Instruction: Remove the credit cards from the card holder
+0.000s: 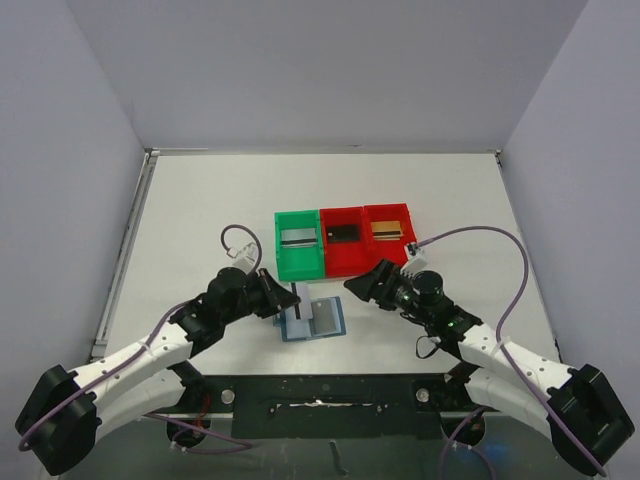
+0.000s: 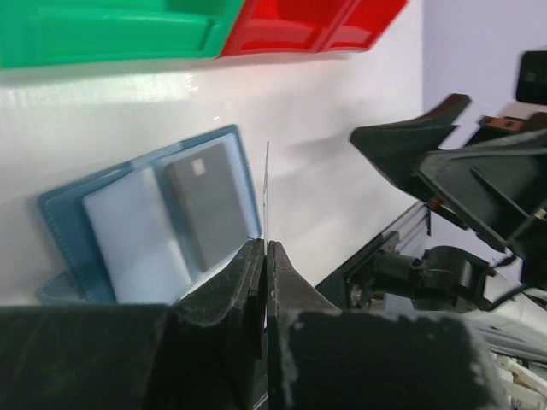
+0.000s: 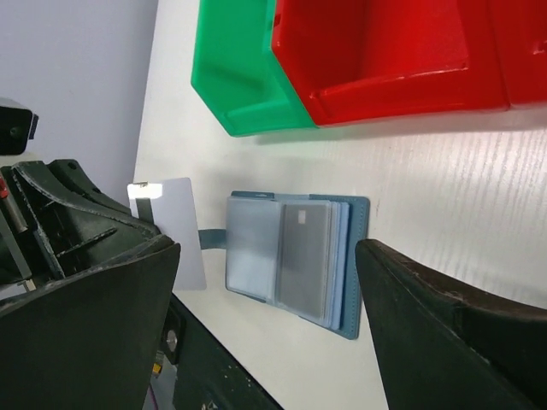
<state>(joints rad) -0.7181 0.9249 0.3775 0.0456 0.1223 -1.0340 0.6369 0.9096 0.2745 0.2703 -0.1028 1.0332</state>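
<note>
Card holder [image 1: 313, 320] is lying open and flat on the counter [image 1: 210, 210], near the front edge, just in front of the green bin [image 1: 299, 245] and between the two claws. The left wrist view shows pale see-through sleeves and a grey card [image 2: 205, 201] with a little chip tucked in one of them; the holder's near corner is cut off behind the claw there.

Left claw [image 1: 285, 300] is clamped tight on a white card [image 3: 175, 222], held upright just off the holder's left side; from its own camera the card is edge-on, basically a thin line, and the part inside the grip is hidden. Can't tell if the card's lower edge touches anything.

Right claw [image 1: 365, 283] is spread wide with nothing in it, hovering just to the right of the holder; its wrist view has both fingers framing the holder.

Behind sit the middle red bin [image 1: 342, 240] and right red bin [image 1: 388, 232], touching side by side with the green one; each bin has something flat inside: a pale card [image 1: 298, 237], a dark card [image 1: 343, 234], a gold card [image 1: 387, 231]; too small to make out details.
</note>
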